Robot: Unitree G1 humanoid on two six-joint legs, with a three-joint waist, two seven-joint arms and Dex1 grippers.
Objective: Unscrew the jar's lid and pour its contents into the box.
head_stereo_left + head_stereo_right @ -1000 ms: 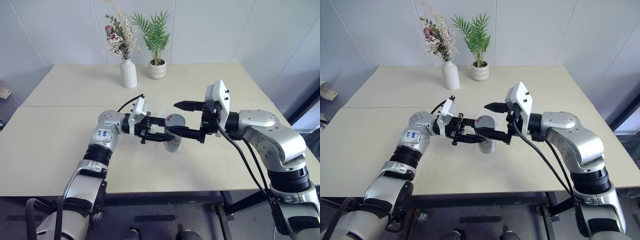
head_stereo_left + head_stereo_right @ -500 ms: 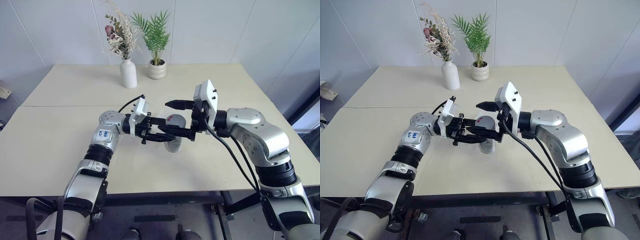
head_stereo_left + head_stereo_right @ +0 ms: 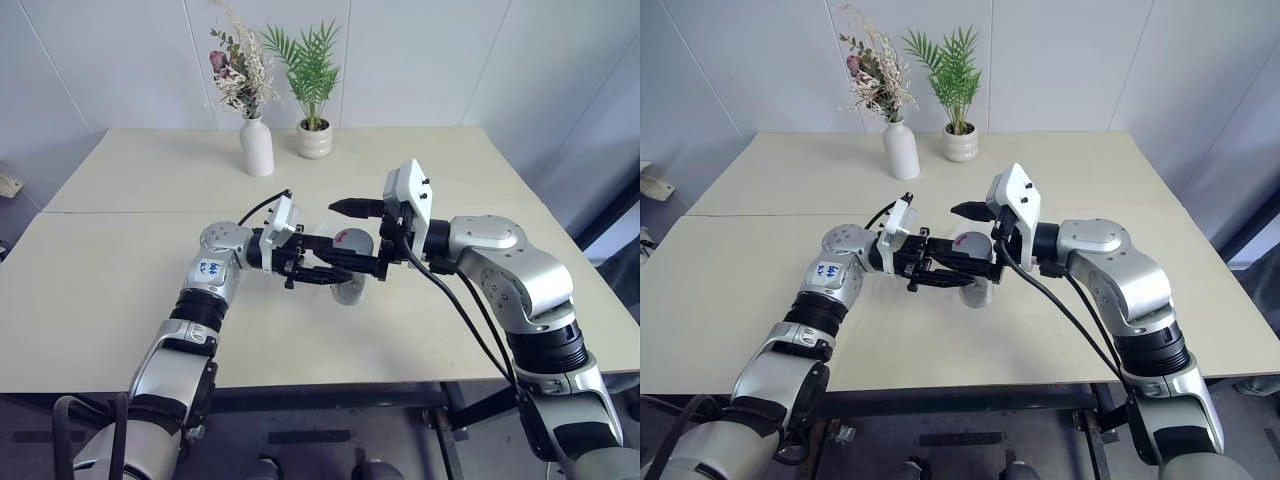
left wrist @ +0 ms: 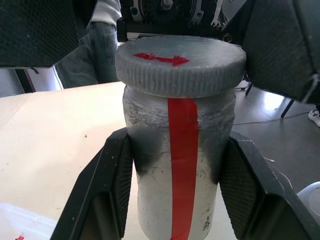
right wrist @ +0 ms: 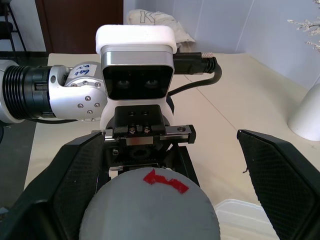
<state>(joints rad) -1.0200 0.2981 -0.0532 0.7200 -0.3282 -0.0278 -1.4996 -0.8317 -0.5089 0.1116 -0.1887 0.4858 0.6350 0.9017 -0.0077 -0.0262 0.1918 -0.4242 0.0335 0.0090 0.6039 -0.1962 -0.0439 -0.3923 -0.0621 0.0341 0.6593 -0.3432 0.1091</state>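
jar: sitting mid-desk (image 3: 120, 260), the jar (image 4: 180, 165) is being clamped by the left pincer (image 4: 175, 190)
lid: the lid (image 4: 181, 64) is still on
right pincer: the right pincer (image 5: 165, 185) is hanging wide apart around the lid
step: lining up the unscrew
next: gotta close on the lid, then twist
box: corner of the box (image 5: 245, 220) is peeking just beyond the jar, around 12 o'clock

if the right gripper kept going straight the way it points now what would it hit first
Most likely the lid of the jar: the right gripper points level at it, open, one finger on either side. Just behind the lid sits the left gripper, shut on the jar. How far the palm is from the lid is unclear.
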